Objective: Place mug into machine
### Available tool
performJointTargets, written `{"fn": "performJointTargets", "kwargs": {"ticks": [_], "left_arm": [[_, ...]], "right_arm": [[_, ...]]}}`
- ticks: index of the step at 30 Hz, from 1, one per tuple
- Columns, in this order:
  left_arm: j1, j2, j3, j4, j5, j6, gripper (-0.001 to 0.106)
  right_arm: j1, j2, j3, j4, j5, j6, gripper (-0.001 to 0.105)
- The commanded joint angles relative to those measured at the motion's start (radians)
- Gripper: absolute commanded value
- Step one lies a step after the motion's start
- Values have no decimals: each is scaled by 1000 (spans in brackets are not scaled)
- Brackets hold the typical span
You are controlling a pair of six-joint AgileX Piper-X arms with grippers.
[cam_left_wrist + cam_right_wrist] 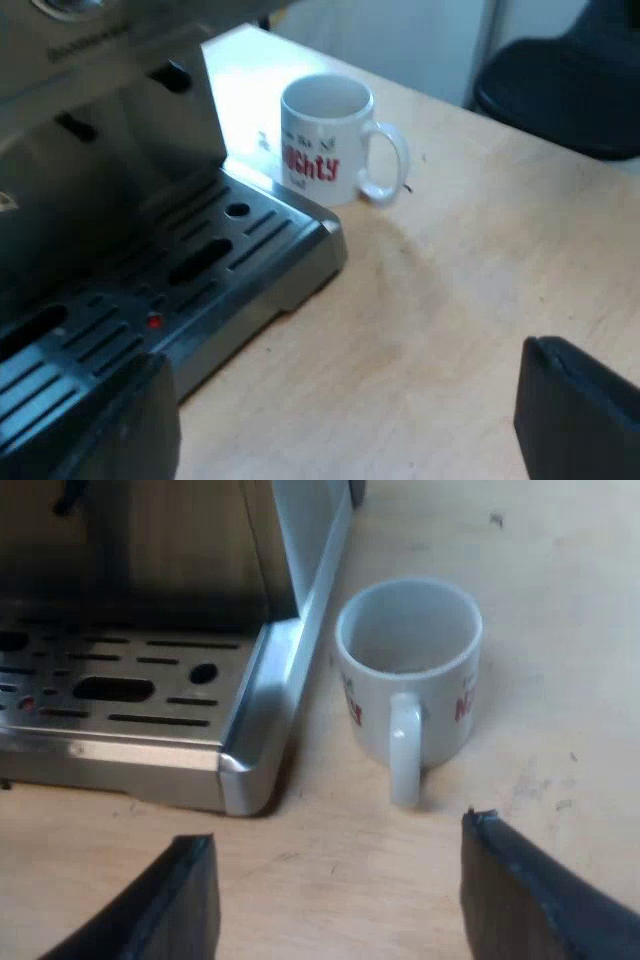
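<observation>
The right gripper point(335, 835) hangs with its two black fingers point(180, 900) spread wide. Nothing is between them but bare wood, and the mug's handle point(405, 750) points straight back at the gap. The left gripper point(345, 360) is spread just as wide and holds nothing. It sits farther from the mug point(325, 140), with one finger over the near end of the drip tray point(200, 260) and the other over the table point(450, 300).

The mug point(410, 670) is white with red lettering on its side. It stands upright on the wooden table point(560, 600), not on the machine. From the right wrist view its inside looks pale and empty. Neither gripper touches it.

Just beside the mug is the rounded steel corner of the espresso machine's drip tray point(130, 690) — close, with a thin strip of table between them. The tray's top is slotted metal with a round hole point(203, 673) on the side nearer the mug and a small red dot point(28, 704) farther from it. Above the tray rises the brushed front of the espresso machine point(110, 150), which casts a shadow across the slots.

Beyond the mug, past the table's edge, there is a dark rounded shape point(560, 80) — what it is I cannot tell.
</observation>
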Motion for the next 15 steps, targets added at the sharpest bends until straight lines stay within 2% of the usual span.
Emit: {"fn": "performJointTargets", "kwargs": {"ticks": [1, 6, 15], "left_arm": [[-10, 18, -6, -19, -1, -15, 71], [-9, 31, -6, -19, -1, -15, 71], [-9, 31, -6, -19, -1, -15, 71]], "right_arm": [[1, 35, 31, -74, 6, 19, 55], [1, 143, 112, -225, 6, 24, 55], [1, 313, 204, -479, 6, 15, 55]]}}
